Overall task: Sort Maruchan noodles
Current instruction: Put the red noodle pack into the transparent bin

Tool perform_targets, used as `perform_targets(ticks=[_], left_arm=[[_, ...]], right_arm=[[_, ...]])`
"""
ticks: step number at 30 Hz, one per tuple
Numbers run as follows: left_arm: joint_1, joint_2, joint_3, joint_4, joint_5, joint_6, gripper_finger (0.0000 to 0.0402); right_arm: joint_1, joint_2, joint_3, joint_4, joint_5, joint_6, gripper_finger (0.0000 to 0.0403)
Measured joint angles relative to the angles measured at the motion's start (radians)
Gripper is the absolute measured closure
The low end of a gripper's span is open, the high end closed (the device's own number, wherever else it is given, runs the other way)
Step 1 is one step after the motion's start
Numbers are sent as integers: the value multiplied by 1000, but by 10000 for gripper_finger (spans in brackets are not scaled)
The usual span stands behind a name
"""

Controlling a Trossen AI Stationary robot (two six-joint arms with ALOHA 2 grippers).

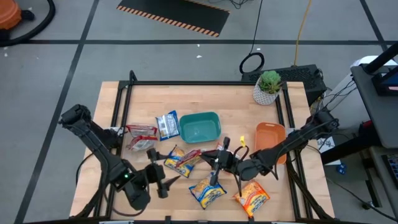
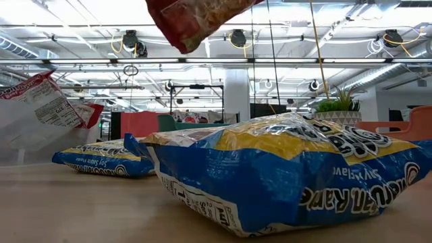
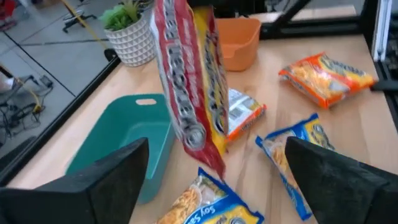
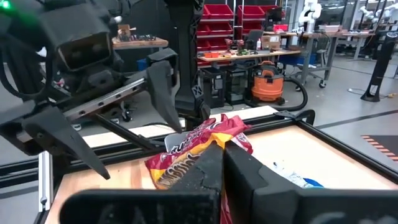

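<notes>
Wooden table (image 1: 205, 106) under you, framed by black rails; plant pot (image 1: 268, 87) at the far right corner. Teal bin (image 1: 200, 126) sits mid-table, orange tray (image 1: 269, 138) to its right.

Right gripper (image 1: 218, 157): fingers pinched shut on a red packet (image 4: 199, 149), lifted clear of the table just near of the bin. From the left wrist it hangs upright on edge, a yellow-edged wrapper behind it; you cannot tell whether that is a second packet.

Left gripper (image 1: 163, 180): fingers spread wide, holding nothing, at the near left, pointed toward the red packet.

Other noodles, all on the table:
- blue packet (image 1: 208, 191) near centre
- orange packet (image 1: 252, 197) near right, just beside it
- blue-yellow packet (image 1: 177, 160) between the grippers
- silver packet (image 1: 166, 125) touching the bin's left side
- red-white packet (image 1: 141, 135) left of that
</notes>
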Motion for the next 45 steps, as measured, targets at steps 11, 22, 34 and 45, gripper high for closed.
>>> perform_targets(ticks=[11, 22, 34, 45], left_arm=[[55, 48, 1, 47, -7, 17, 16], [80, 46, 1, 114, 54, 89, 23], [101, 46, 1, 153, 188, 144, 181], [103, 46, 1, 151, 210, 170, 287]], right_arm=[[-9, 71, 11, 136, -34, -60, 403], [0, 69, 47, 124, -140, -67, 403], [7, 69, 47, 133, -139, -86, 403], [8, 69, 47, 121, -144, -88, 403]])
